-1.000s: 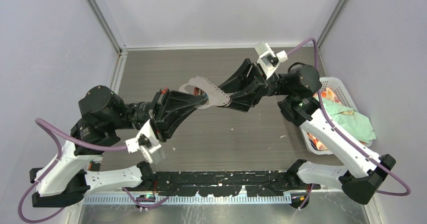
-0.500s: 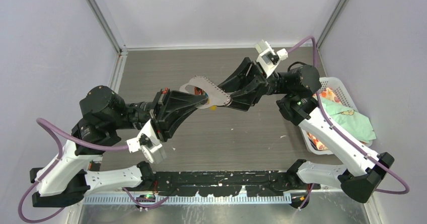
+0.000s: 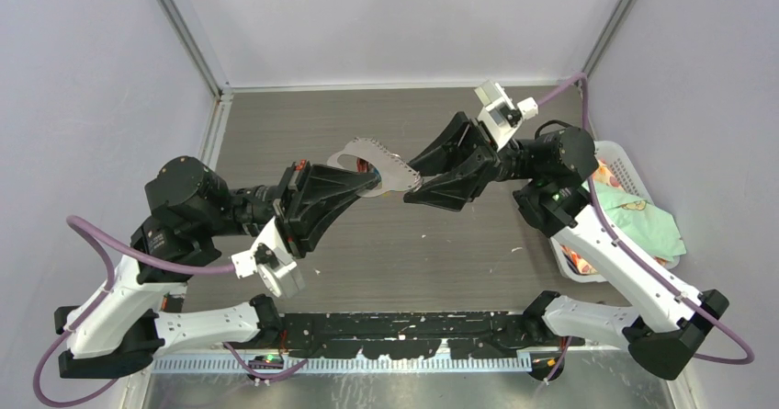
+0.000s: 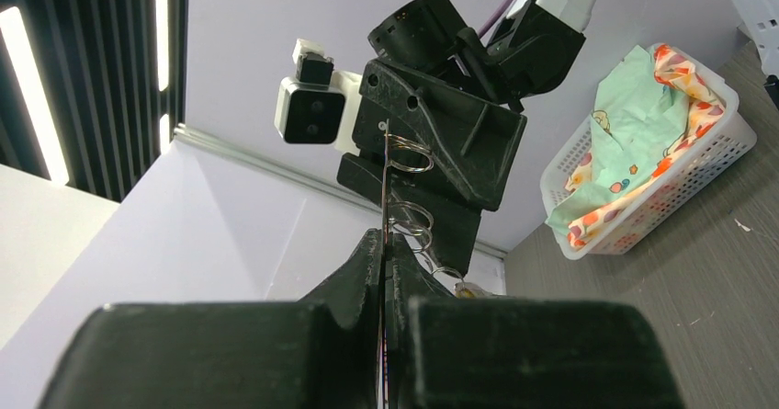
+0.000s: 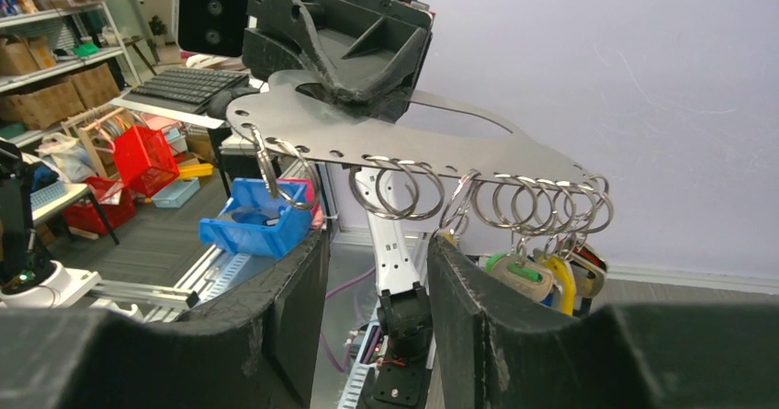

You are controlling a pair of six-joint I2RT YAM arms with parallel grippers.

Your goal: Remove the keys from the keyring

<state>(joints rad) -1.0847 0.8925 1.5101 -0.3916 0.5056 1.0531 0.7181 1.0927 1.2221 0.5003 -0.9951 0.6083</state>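
left pincer (image 4: 384, 248) clamps keyring (image 5: 367, 142) | right pincer (image 5: 375, 253) released | keys (image 5: 528, 276) clear in right wrist, not top

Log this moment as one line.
left tool: shut on keyring | right tool: open, facing keyring's edge | keys: hanging from rings at one end

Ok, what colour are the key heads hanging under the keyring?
Green and yellow on the keys; clearest in the right wrist view.
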